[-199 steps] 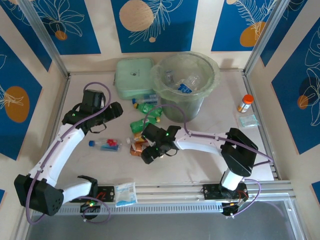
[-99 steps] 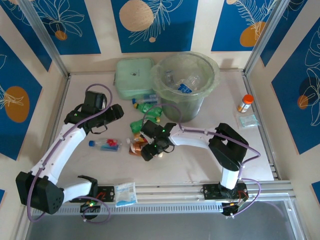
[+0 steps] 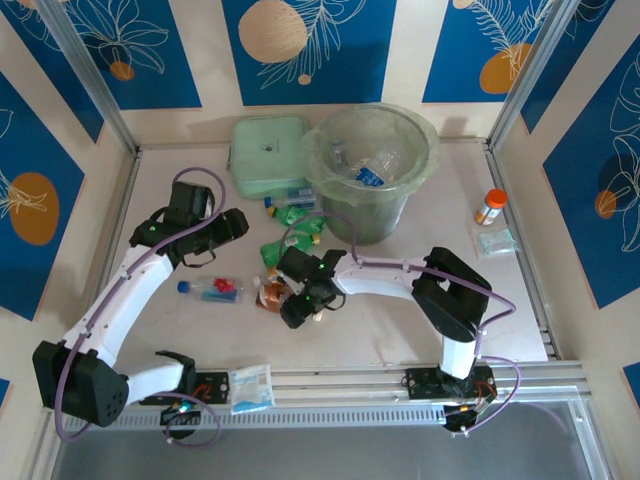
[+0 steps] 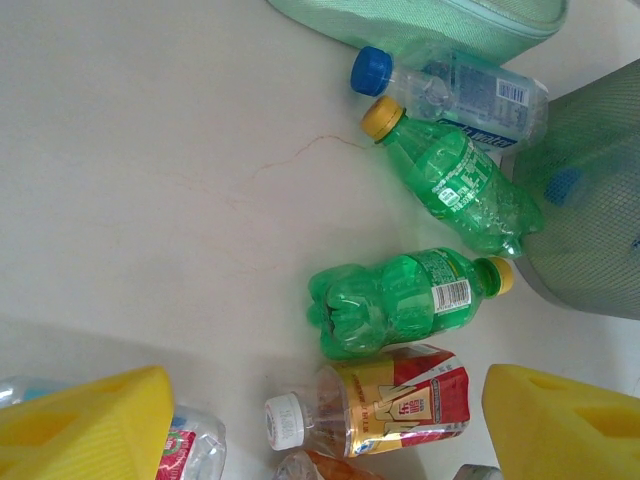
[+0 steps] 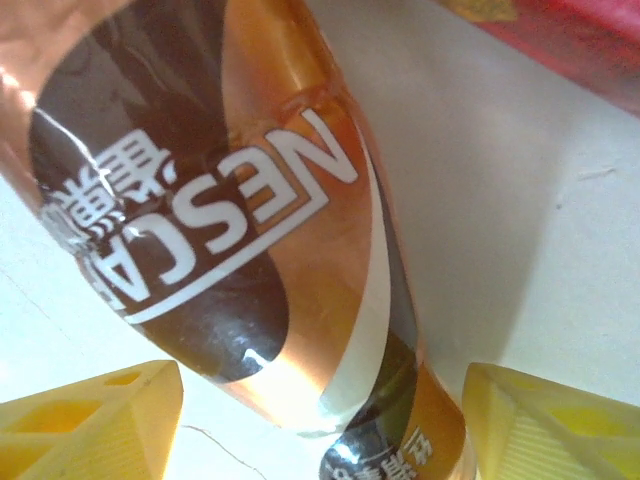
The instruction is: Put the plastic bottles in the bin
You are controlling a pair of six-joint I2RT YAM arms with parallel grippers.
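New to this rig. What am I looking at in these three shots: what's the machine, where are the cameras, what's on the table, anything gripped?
Two robot arms, bolted at the near edge of the table, each end in a two-finger gripper. The wide picture comes from a fixed camera above and behind them. The two close-ups come from cameras on the wrists, hence the yellow fingers at the bottom. On the table lie loose plastic bottles, a round pale green bin with a few bottles inside, a flat green box and an orange-capped vial. The left gripper hangs open above green bottles, holding nothing. The right gripper straddles a brown Nescafé bottle, jaws open on either side, so nothing is gripped yet.
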